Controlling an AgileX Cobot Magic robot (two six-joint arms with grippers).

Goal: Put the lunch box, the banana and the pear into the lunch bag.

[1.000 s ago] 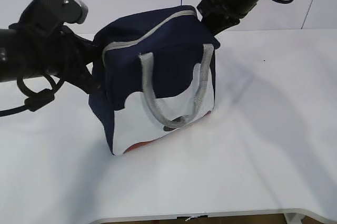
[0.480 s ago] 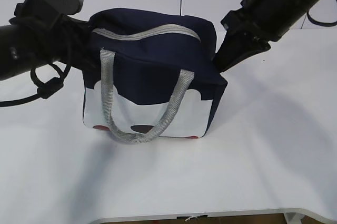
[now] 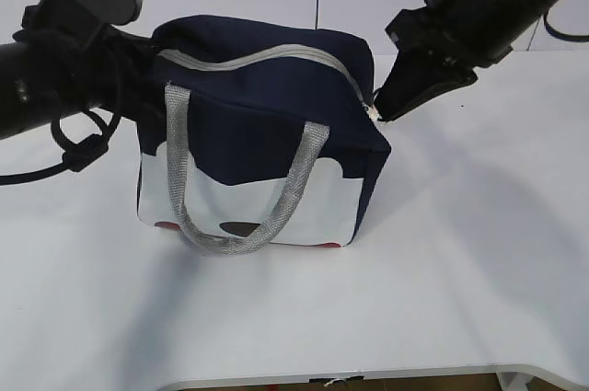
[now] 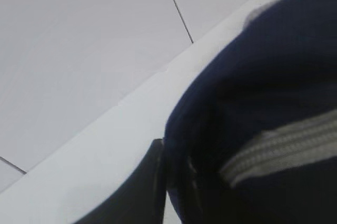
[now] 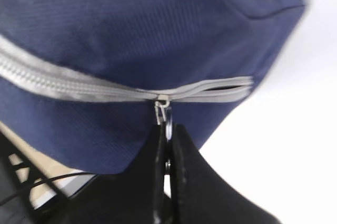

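Lunch bag (image 3: 267, 133), the boxy navy fabric one with grey webbing handles and a white lower panel, stands upright on the white table (image 3: 460, 253), and you see no lunch box, banana or pear anywhere. Its grey zipper (image 3: 248, 58) looks closed along most of the top, with only a short gap showing at the corner end in the right wrist view.

Your right gripper (image 5: 167, 129) is pinched on the metal ring pull (image 5: 164, 112) at the bag's right-hand corner. Your left gripper (image 4: 163, 166) sits pressed against the bag's back left corner; its jaws are nearly together, but you cannot tell from the blurred wrist view whether any fabric is caught between them.

You appear to be at the zipper step, either finishing the close or about to open it; with the food out of sight, the contents are unknown. Whichever it is, your next move calls for a steady pull along the zipper line while the left arm braces the bag so it does not slide or tip.
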